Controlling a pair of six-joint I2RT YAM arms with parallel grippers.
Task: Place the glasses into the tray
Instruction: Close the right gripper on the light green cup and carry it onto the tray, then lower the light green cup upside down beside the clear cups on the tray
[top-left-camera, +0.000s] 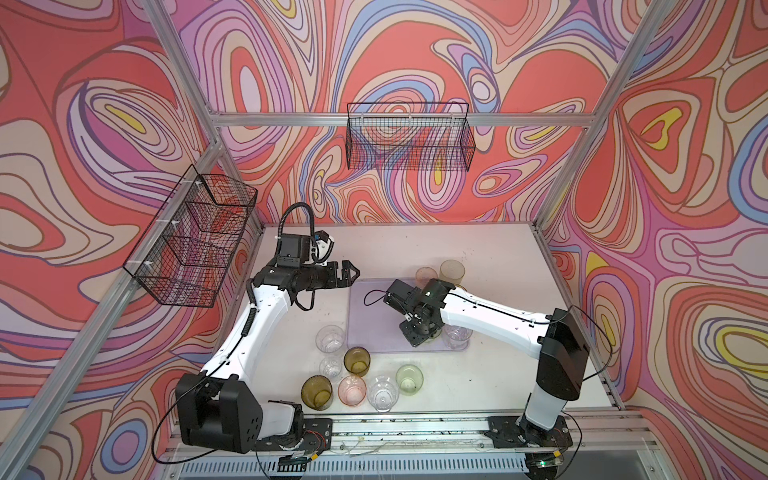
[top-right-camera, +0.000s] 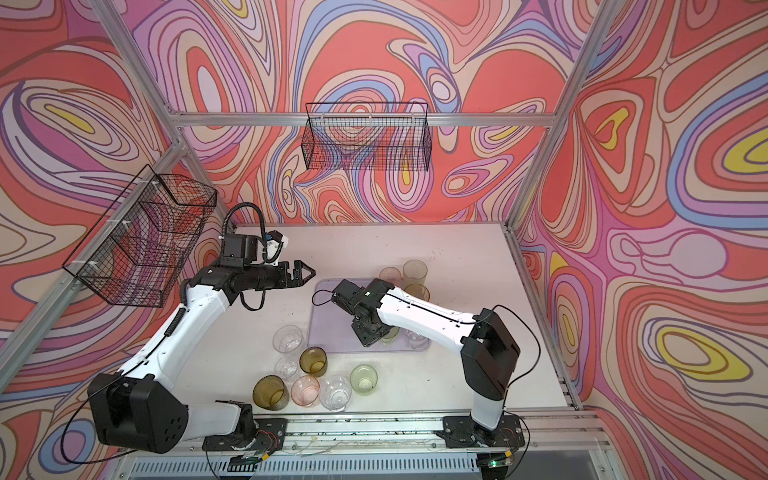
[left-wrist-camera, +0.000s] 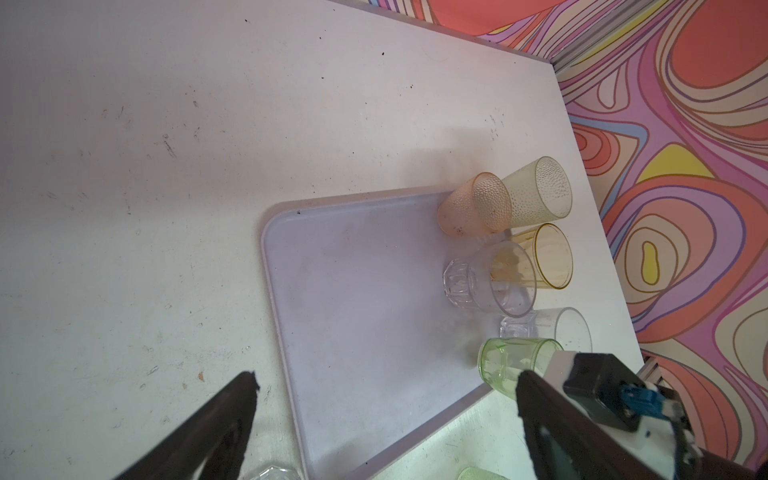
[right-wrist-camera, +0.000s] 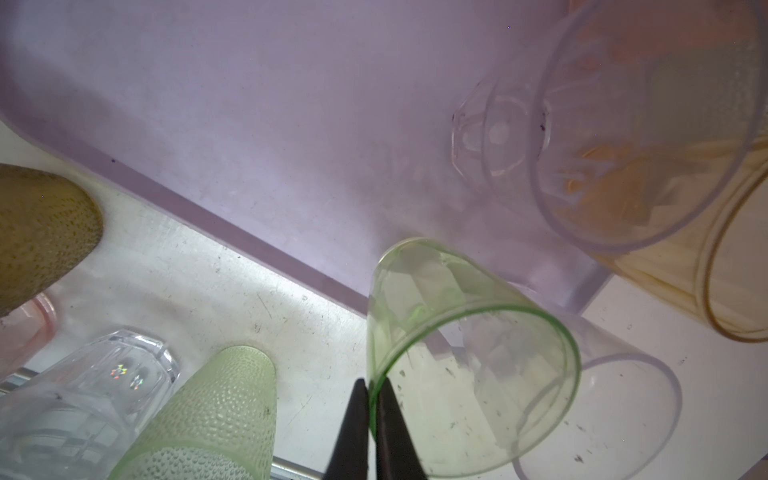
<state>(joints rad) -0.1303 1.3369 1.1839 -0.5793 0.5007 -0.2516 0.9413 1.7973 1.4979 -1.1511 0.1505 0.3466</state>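
Top views: left gripper spread wide and empty, raised left of the tray; seven glasses stand on the table before it.
Left wrist: further glasses cluster along one tray edge.
Right wrist: right gripper pinches the rim of the bright green glass at the tray's near corner.

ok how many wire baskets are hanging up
2. The left wire basket hangs on the left wall's rail; the back wire basket hangs on the back rail. No more seem hidden.

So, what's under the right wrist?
The bright green glass, its rim pinched in the jaws of the right gripper, base at the tray edge. In both top views the wrist covers it mostly.
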